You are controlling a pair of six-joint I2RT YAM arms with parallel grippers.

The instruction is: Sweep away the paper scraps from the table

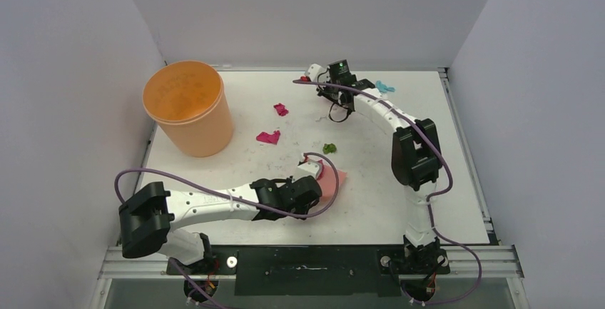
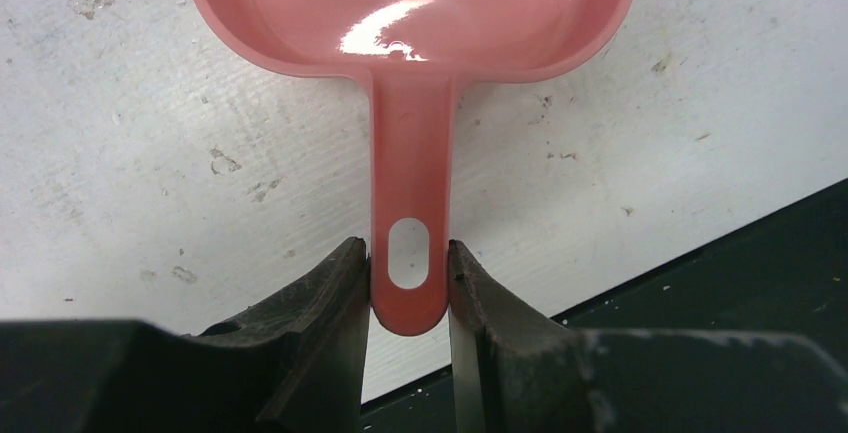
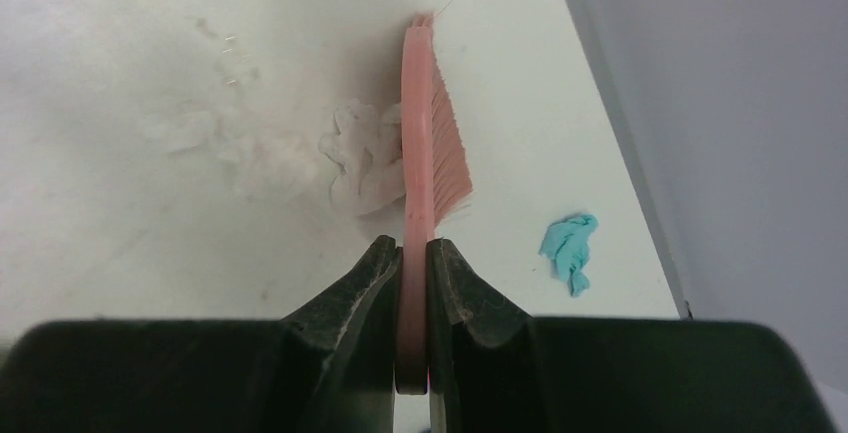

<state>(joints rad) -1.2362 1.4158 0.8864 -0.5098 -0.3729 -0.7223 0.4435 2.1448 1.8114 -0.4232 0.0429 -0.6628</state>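
We pinch the empty dustpan (image 2: 410,13) in our left gripper (image 2: 408,253) and the brush (image 3: 420,133) in our right gripper (image 3: 413,253). The paper scraps (image 1: 268,137) lie scattered across the table (image 1: 428,202), none in the pan.

The bucket (image 1: 189,105) is orange, the dustpan (image 2: 410,13) and brush (image 3: 416,123) pink, the table (image 1: 371,209) white with grey specks; paper scraps (image 1: 269,137) are magenta, green, white, teal.

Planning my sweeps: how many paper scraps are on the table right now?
5: two magenta scraps in the middle, a green scrap by the dustpan, a teal scrap near the far edge, a white scrap against the brush. More may hide under the arms.
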